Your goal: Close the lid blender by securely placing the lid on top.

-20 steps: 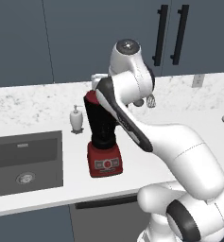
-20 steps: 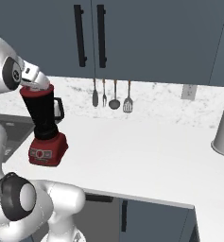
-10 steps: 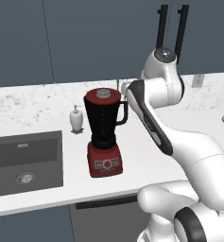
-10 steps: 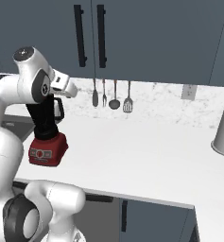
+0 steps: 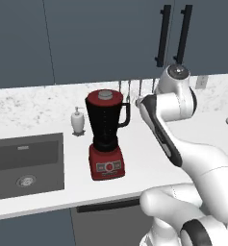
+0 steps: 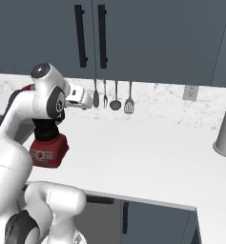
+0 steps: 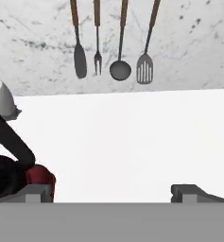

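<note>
White counter (image 5: 149,158) w/ blender (image 5: 105,134), lid (image 5: 104,96) on jar; gripper (image 7: 111,191) spread wide, empty.

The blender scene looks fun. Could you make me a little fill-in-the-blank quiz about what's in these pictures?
1. The red lid sits on top of the dark ____ of the blender.
2. The blender's boxy base is coloured ____.
3. The small white soap dispenser stands between the blender and the ____.
4. In the hand view, the fingertips of the gripper stand apart with ____ between them.

Missing words: jar; red; sink; nothing
</note>
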Tool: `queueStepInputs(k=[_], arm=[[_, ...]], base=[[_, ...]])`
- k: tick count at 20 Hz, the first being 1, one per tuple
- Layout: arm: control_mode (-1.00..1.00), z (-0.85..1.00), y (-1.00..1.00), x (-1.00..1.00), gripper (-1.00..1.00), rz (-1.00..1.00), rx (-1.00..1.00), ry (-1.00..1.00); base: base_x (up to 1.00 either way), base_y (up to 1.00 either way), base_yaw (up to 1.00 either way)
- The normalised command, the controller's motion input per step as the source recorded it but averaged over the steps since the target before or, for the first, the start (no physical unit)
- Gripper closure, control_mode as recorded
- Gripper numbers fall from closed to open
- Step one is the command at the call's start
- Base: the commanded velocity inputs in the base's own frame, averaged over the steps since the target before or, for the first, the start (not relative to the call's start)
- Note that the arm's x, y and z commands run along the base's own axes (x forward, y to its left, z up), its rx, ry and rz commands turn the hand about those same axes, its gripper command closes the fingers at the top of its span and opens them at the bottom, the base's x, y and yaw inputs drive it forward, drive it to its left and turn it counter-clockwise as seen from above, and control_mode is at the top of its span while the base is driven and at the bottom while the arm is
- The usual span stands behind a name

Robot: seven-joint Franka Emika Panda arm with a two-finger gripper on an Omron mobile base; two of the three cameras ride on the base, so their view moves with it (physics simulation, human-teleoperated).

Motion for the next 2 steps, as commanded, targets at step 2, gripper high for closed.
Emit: queueStepInputs(k=[2], arm=[[-1.00,-0.43,-0.48,0.00,-1.00,0.02,-0.09,0.01]], base=[[0.00,0.00,0.00]])
